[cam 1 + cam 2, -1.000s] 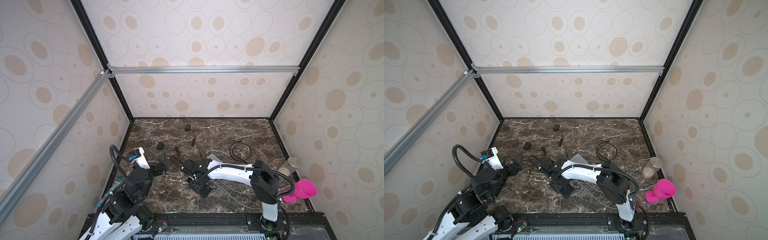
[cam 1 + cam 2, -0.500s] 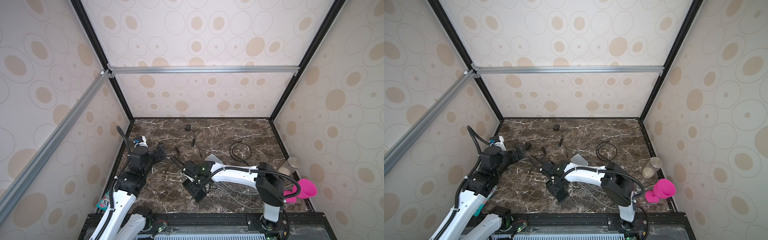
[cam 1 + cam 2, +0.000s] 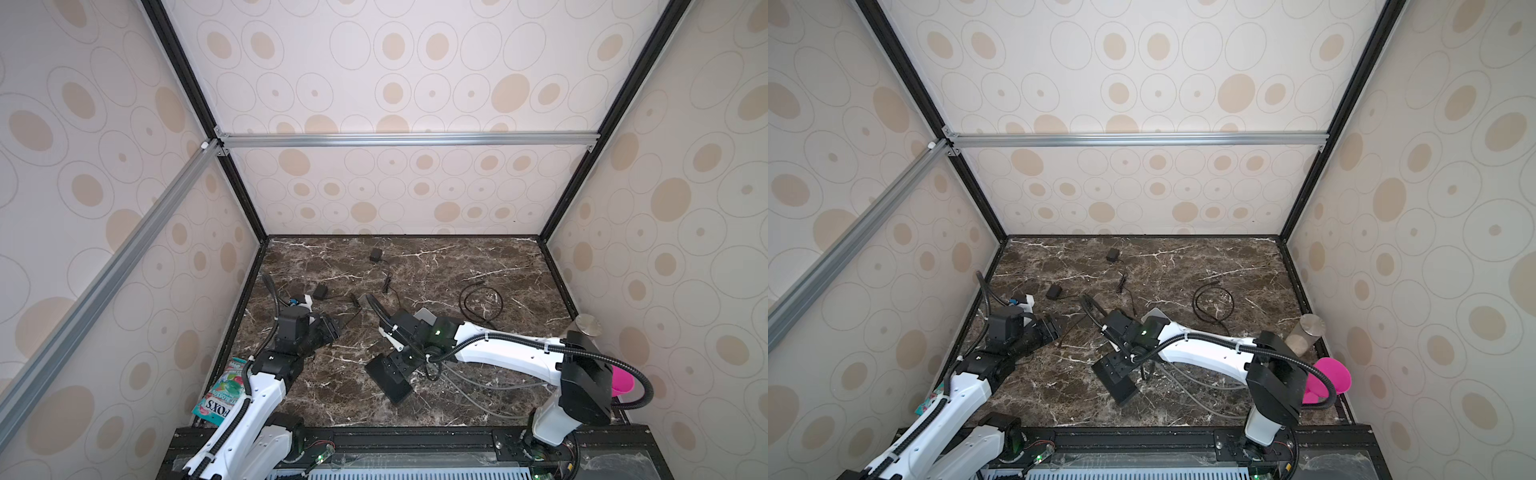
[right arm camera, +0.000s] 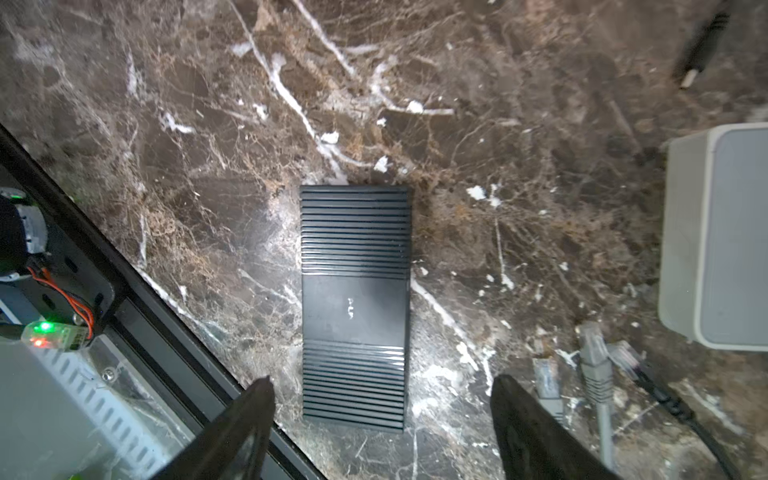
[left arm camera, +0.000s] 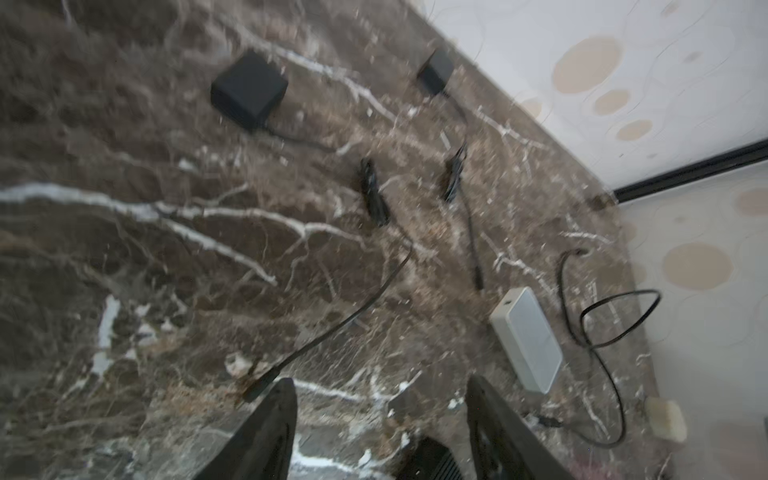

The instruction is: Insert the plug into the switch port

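**Switch:** black rectangular metal switch (image 4: 355, 307) with a ribbed top. It lies flat on the brown marble tabletop (image 3: 457, 266), near the front edge and a little left of centre in both top views (image 3: 1115, 376).

**Plug:** black barrel plug (image 5: 258, 384) on a thin black cable. It lies on the marble, well apart from the switch and shows just beside one fingertip in the left wrist view. The cable runs back to a black cube-shaped power adapter (image 5: 249, 89).

**Left gripper:** jaws partly spread, with nothing between them. It is well above the marble near the left wall, and the view is blurred.

**Right gripper (image 4: 381, 379):** jaws spread wider than the switch and gripping nothing. It hangs above the near end of the switch, which shows in the gap clear of both fingers.

**Other items:**
- A smaller black adapter (image 5: 434, 68) near the back wall, whose own barrel plug (image 4: 702, 45) lies close to a white rectangular plastic box (image 4: 719, 237).
- Grey Ethernet cables with clear plugs (image 4: 594, 361) beside the right gripper.
- A loose coil of black cable (image 3: 480, 301).
- A brushed metal cylinder (image 3: 1306, 332) and a pink plastic cup (image 3: 1329, 380) at the right edge.
- A candy packet (image 3: 220, 395) by the left arm.
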Robot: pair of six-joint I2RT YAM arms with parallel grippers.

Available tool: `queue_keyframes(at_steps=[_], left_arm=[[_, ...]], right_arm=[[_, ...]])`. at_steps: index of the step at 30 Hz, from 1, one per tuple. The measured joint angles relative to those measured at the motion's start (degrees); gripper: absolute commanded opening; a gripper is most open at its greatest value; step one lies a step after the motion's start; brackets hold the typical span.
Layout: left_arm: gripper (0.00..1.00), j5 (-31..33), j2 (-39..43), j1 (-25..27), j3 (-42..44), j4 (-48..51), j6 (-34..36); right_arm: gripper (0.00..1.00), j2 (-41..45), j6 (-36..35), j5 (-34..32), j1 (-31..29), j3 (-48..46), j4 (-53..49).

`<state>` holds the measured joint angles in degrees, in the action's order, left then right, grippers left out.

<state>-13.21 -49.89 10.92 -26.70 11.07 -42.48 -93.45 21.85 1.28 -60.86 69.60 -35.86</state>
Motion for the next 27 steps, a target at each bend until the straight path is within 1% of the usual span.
queue_keyframes(at_steps=[3, 7, 9, 11, 14, 17, 20, 21, 23, 27], left_arm=[[0.62, -0.44, -2.82, 0.04, 1.9, -0.52, -0.55], [0.53, -0.33, -5.35, 0.26, 2.93, -3.93, -1.07], [0.53, -0.37, -7.02, 0.74, 3.34, -6.01, -1.4], [0.56, -0.42, -8.44, 1.14, 3.39, -7.28, -1.55], [0.66, -0.04, -8.04, 1.4, 3.1, -7.58, -1.55], [0.66, 1.97, -4.9, 1.38, -0.5, -4.39, -0.22], [0.67, 1.99, 0.39, 1.29, -6.75, -3.17, 1.49], [0.66, 1.25, 3.08, 1.29, -8.31, -3.63, 1.79], [0.66, -0.24, 9.14, 1.29, -9.62, -4.66, 1.79], [0.66, -1.99, 19.98, 1.29, -9.66, -3.13, 1.86]], right_arm=[[0.84, 2.05, 0.42, -0.17, 1.01, -2.32, 1.07], [0.84, 4.33, 1.14, 0.17, 1.05, -6.56, 2.75], [0.83, 5.38, 1.22, 0.44, 1.14, -8.61, 3.3], [0.82, 5.73, 1.14, 0.57, 1.22, -9.57, 3.72], [0.79, 5.42, 0.63, 1.09, 1.29, -8.74, 3.76], [0.79, 3.26, 0.46, 3.78, 1.42, -4.46, 4.28], [0.76, 1.33, 2.21, 8.39, 1.57, -2.05, 9.99], [0.73, 0.52, 3.32, 10.67, 1.79, -1.88, 12.98], [0.68, -1.9, 6.62, 15.23, 2.49, -1.9, 19.54], [0.67, -9.55, 14.93, 22.53, 3.87, -2.03, 35.89]])
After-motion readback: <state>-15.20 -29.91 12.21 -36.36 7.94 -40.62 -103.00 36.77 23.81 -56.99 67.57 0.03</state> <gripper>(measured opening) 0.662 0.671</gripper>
